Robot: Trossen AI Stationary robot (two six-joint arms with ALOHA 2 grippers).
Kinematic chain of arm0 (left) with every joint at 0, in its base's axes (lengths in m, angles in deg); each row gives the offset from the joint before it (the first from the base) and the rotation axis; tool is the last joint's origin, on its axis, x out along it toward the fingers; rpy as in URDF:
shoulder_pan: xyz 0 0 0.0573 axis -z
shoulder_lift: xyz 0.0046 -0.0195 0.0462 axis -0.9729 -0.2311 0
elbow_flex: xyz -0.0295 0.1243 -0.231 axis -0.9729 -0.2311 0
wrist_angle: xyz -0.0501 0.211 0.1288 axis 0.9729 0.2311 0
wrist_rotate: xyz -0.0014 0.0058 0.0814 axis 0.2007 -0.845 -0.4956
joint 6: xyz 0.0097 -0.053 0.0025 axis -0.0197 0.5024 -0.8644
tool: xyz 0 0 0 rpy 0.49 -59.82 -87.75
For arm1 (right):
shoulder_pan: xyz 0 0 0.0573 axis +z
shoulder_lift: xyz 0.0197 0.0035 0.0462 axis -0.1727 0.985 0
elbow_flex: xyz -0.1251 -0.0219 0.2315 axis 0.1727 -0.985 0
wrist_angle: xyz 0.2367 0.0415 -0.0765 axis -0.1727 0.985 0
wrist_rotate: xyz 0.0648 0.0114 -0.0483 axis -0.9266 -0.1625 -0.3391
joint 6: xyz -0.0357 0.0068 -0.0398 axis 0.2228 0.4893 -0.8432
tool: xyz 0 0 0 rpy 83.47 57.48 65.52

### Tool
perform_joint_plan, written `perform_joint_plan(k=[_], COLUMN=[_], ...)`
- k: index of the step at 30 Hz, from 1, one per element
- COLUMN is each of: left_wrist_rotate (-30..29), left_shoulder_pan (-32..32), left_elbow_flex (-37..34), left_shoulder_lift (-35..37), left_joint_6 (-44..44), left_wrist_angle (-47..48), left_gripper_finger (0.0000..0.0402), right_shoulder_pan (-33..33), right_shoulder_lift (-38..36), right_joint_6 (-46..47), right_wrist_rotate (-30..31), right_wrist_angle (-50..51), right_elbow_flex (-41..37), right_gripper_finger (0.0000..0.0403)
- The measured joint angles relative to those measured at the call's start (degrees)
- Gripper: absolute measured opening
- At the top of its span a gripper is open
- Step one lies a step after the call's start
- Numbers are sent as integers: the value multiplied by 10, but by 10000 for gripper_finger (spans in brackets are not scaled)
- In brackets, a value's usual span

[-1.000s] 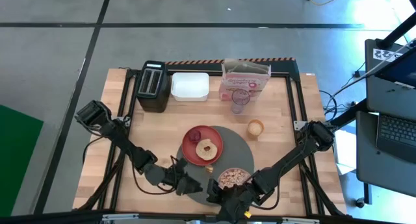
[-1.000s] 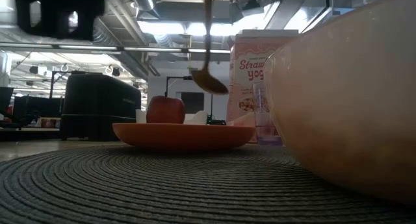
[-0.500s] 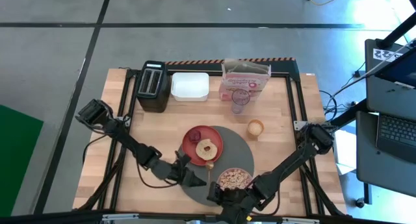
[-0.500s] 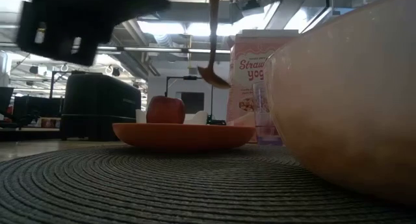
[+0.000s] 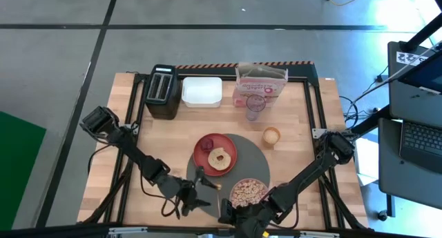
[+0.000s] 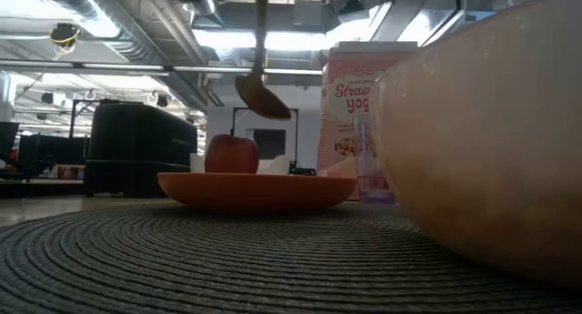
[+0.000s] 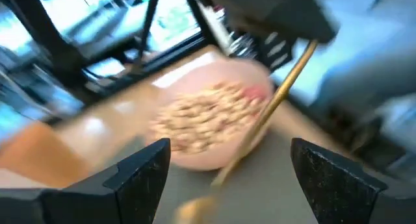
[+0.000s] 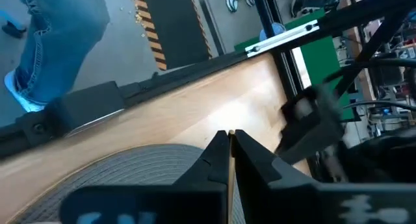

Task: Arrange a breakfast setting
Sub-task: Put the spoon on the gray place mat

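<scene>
Heads up: right tool (image 5: 222, 209) pinching spoon (image 6: 261, 88) by thin handle, could slip, clip bowl (image 5: 249, 191). Left tool (image 5: 198, 196) open nearby.

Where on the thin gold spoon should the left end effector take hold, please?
Mid-handle of the thin gold spoon, below the right end effector pinching its top. It hangs bowl-down, so the open left end effector should come in sideways.

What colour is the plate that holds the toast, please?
Red; the plate shows best in the high view.
</scene>
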Motion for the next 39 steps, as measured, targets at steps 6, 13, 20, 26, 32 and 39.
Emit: perform_joint_plan(k=[6, 13, 20, 26, 32, 39], left_wrist_rotate=[-27, 26, 20, 20, 20, 28], left_shoulder_pan=[-11, -19, -9, -10, -10, -10], left_elbow_flex=[0, 0, 0, 1, 0, 1], left_shoulder_lift=[-4, -4, -4, -4, -4, -4], left_joint_6=[-138, -140, -141, -140, -140, -140], left_wrist_angle=[-11, -7, -5, -6, -6, -7], left_gripper_finger=[313, 310, 263, 214, 176, 102], right_shoulder_pan=[-9, -24, -32, -35, -35, -38], right_shoulder_lift=[0, 0, 0, 0, 0, 0], right_joint_6=[-2, -1, -2, -5, -9, -21], right_wrist_rotate=[-7, -13, -16, -16, -16, -12], right_wrist_angle=[-16, -17, -18, -27, -35, -52], right_elbow_flex=[0, 0, 0, 0, 0, 0], right_gripper_finger=[12, 11, 8, 15, 8, 14])
